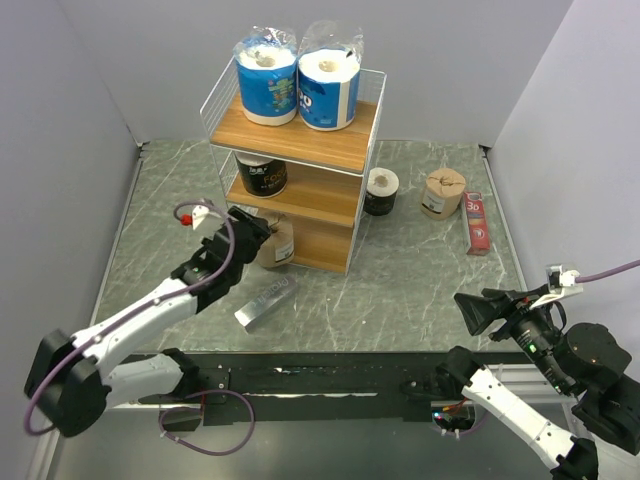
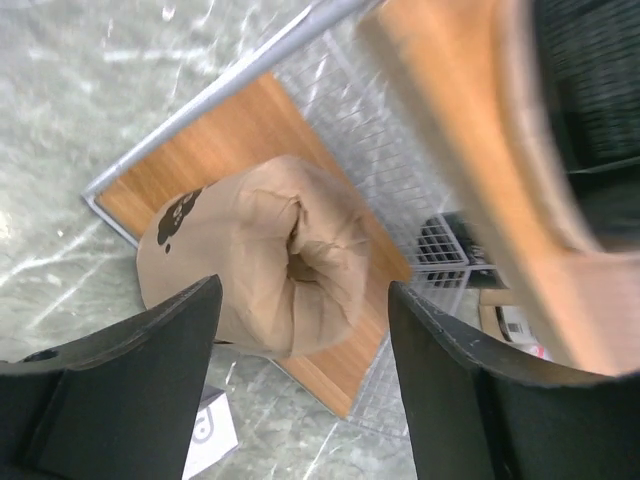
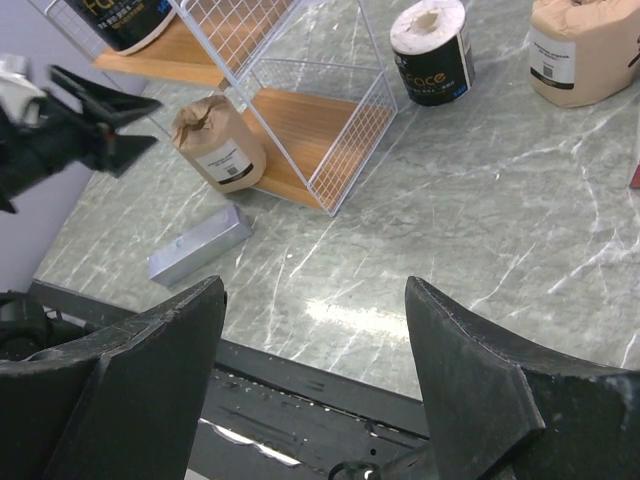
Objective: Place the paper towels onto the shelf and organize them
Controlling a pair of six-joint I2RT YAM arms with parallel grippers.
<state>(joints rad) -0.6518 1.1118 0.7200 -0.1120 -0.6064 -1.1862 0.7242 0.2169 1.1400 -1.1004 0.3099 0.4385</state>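
On top tier of shelf, side by side: left top roll, right top roll. On middle tier, toward left: middle roll. At left end of bottom tier: tilted paper-wrapped roll. On table, right of shelf: standing roll, then second paper-wrapped roll, then box farthest right. Before shelf, toward left: bar.

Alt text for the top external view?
Open left gripper faces a tilted brown roll at the shelf's bottom board. Two blue rolls stand on top, a black roll mid-shelf; a second black roll and second brown roll stand on the table.
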